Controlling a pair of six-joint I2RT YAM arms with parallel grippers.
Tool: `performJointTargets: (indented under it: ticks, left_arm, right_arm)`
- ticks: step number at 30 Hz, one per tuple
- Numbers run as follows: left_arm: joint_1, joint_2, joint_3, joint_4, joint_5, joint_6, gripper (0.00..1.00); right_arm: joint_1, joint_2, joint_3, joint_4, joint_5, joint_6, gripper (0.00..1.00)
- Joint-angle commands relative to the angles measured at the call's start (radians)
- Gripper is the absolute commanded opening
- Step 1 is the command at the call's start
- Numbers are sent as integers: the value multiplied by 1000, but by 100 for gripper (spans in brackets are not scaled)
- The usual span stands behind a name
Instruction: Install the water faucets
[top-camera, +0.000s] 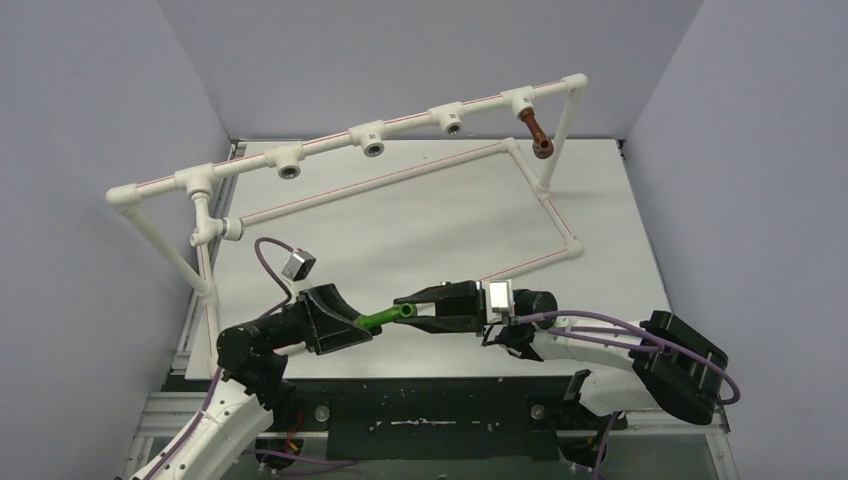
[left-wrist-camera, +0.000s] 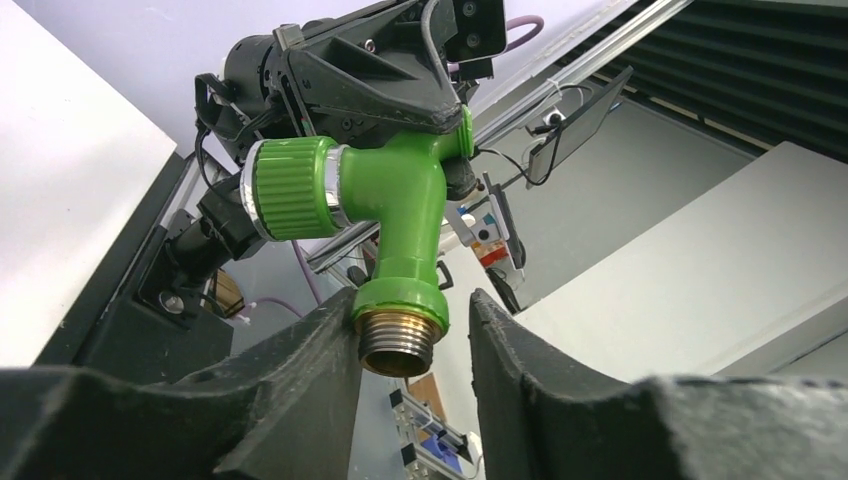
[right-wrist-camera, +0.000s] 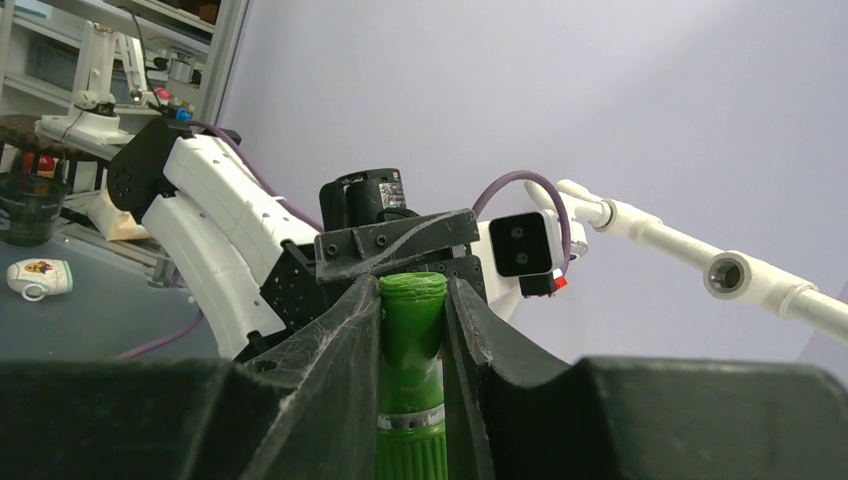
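Only close-up, right hand (right-wrist-camera: 413, 284) clamping green faucet (right-wrist-camera: 411, 335), left hand (left-wrist-camera: 413, 300) gaping

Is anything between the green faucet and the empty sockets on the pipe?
Nothing visible does. The green faucet, in the right gripper, has open space up to the empty sockets; the brown faucet hangs farther right.

My left arm comes up from 7 o'clock in the overhead view, elbow folded, wrist pointing toward 3 o'clock. My right arm lies low from 4 o'clock, forearm stretched toward 9 o'clock. The two meet tip to tip near 6 o'clock. My right gripper (top-camera: 408, 307) is clamped on the green faucet (top-camera: 384, 318), both fingers pressed flat against one end. My left gripper (top-camera: 362, 326) stands parted around its threaded end: one finger (left-wrist-camera: 300, 350) touches it, the other stands off with a gap.
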Motion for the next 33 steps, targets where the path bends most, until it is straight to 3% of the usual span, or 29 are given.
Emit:
performJointTargets:
  ticks: [1,4,6,8,10,15,19,25,29,33]
  left_arm:
    - [-4,3,16,123,-45,-14,35]
    - [-4,9,12,131,-49,-14,19]
    - [-4,12,13,133,-53,-13,0]
    - [-3,13,11,130,-60,-12,0]
    - [-2,13,9,127,-64,-8,0]
    - [-2,12,8,105,-76,8,0]
    - [-1,-2,13,54,-86,52,0]
    - [0,-27,36,-118,-75,172,0]
    - [1,-50,142,-417,-53,399,0]
    - [1,-44,287,-743,-64,666,0]
  right_arm:
    - [18,17,-23,218,-31,11,0]
    - [18,18,-27,217,-45,13,0]
    - [18,17,-31,217,-53,20,0]
    - [18,13,-40,213,-55,21,0]
    - [18,5,-50,197,-50,17,6]
    - [7,-52,-82,134,-8,23,43]
    - [-11,-141,-92,-21,23,31,60]
    - [-18,-325,-65,-400,75,26,69]
    - [-34,-419,-5,-723,138,30,71]
    - [-51,-475,28,-929,194,70,74]
